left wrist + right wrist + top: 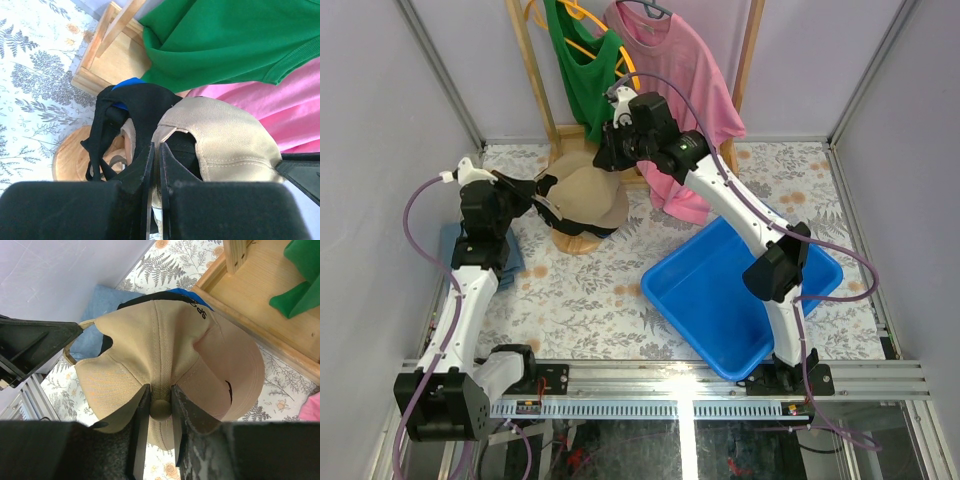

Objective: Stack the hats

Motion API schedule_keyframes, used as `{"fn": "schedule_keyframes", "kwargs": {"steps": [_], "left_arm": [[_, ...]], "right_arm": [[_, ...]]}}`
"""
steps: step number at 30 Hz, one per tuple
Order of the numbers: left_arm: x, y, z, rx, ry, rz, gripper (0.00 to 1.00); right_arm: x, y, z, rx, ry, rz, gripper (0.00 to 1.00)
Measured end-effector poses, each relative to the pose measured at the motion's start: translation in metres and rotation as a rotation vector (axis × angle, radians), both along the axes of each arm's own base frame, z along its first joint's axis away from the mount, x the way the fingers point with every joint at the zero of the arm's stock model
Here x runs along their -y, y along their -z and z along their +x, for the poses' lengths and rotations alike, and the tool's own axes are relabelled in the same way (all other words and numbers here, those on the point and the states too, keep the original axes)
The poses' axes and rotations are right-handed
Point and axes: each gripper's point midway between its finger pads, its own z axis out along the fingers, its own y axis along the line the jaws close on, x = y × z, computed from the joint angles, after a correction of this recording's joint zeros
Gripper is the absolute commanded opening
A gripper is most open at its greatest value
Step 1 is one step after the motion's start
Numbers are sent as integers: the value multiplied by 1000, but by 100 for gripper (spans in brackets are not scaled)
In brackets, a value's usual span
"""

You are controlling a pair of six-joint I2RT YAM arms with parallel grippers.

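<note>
Over floral table (582, 312), right end effector (160, 392) pinches tan cap (150, 347); left end effector (156, 149) narrow.

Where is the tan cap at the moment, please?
Top view: back-left, the tan cap sits over the black cap on the wooden stand, its crown pinched by the right fingers.

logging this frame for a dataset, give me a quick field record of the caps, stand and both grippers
top cap: tan cap, over the black cap
blue cap: only a sliver shows
support: wooden stand
right gripper: shut on tan cap at its crown button
left gripper: shut at the caps' rear edge, pinched thing unclear
nearby: blue bin
</note>
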Motion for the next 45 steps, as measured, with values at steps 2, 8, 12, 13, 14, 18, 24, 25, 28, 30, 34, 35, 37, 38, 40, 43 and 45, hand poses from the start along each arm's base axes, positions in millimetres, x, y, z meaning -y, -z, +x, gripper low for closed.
{"fn": "schedule_keyframes", "kwargs": {"steps": [2, 8, 12, 13, 14, 18, 24, 25, 28, 30, 34, 35, 37, 38, 40, 43, 45], "left_arm": [[-2, 2, -1, -9, -11, 2, 0], [-5, 14, -3, -52, -34, 7, 0], [-7, 19, -3, -73, -46, 10, 0], [-8, 21, -3, -79, -48, 10, 0], [-8, 23, -3, -86, -49, 10, 0], [-10, 31, -3, -114, -60, 14, 0], [-11, 41, -1, -145, -65, 16, 0], [-11, 42, -1, -149, -65, 16, 0], [-9, 46, 1, -158, -61, 16, 0], [-10, 47, 1, -164, -65, 19, 0], [-12, 51, 3, -175, -74, 25, 0], [-13, 52, 3, -177, -77, 27, 0], [-13, 53, 4, -182, -79, 32, 0], [-14, 54, 5, -184, -81, 34, 0], [-15, 54, 6, -191, -85, 39, 0], [-17, 55, 8, -204, -91, 51, 0], [-18, 56, 10, -214, -93, 59, 0]], "right_arm": [[-2, 0, -1, -3, -6, 7, 36], [-5, 3, 1, -13, -9, 17, 48], [-6, 2, 0, -22, -18, 29, 55], [-6, 1, 1, -22, -17, 32, 55], [-6, 1, 1, -22, -17, 35, 56], [-5, 9, 5, -35, -9, 37, 57], [6, 31, 7, -82, 21, 43, 59], [9, 32, 7, -88, 30, 55, 59], [21, 33, 5, -108, 58, 93, 59], [33, 31, 6, -119, 88, 120, 60], [57, 25, 20, -125, 160, 180, 61], [62, 25, 24, -124, 175, 195, 61], [69, 27, 30, -134, 200, 213, 61], [71, 27, 31, -137, 207, 219, 61], [71, 32, 32, -154, 213, 228, 61], [70, 42, 30, -181, 216, 241, 62], [69, 54, 27, -216, 218, 248, 62]]}}
